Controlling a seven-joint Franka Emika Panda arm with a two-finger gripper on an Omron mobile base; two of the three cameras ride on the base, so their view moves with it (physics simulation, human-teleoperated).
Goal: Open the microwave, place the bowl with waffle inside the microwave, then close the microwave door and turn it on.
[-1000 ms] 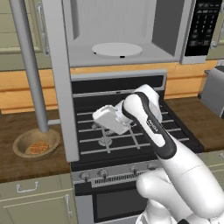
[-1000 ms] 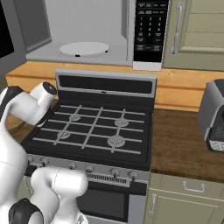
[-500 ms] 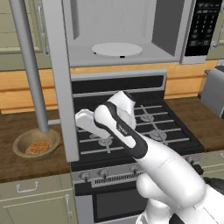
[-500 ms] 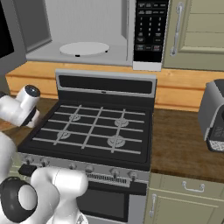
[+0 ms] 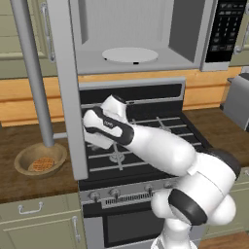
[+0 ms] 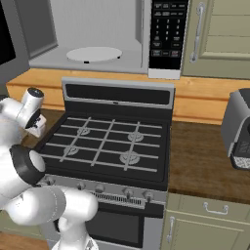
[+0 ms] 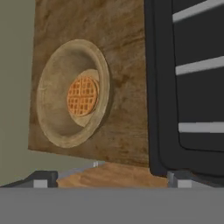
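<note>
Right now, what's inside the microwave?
The microwave stands open, and inside it lies just the white turntable plate. The bowl with the waffle sits on the counter. The left inner wall is seen only at a slant.

Silver-grey microwave [image 5: 141,36] above the stove [image 5: 141,141], cavity exposed, white round turntable plate [image 5: 130,54] lying flat inside, black keypad [image 6: 168,34] at right. Microwave door [image 5: 65,87] swung wide open, edge-on, left of the stove. Tan wooden bowl [image 5: 40,159] upright on the counter [image 5: 24,180] left of the stove, golden grid-patterned waffle [image 7: 82,96] flat at its centre.
</note>
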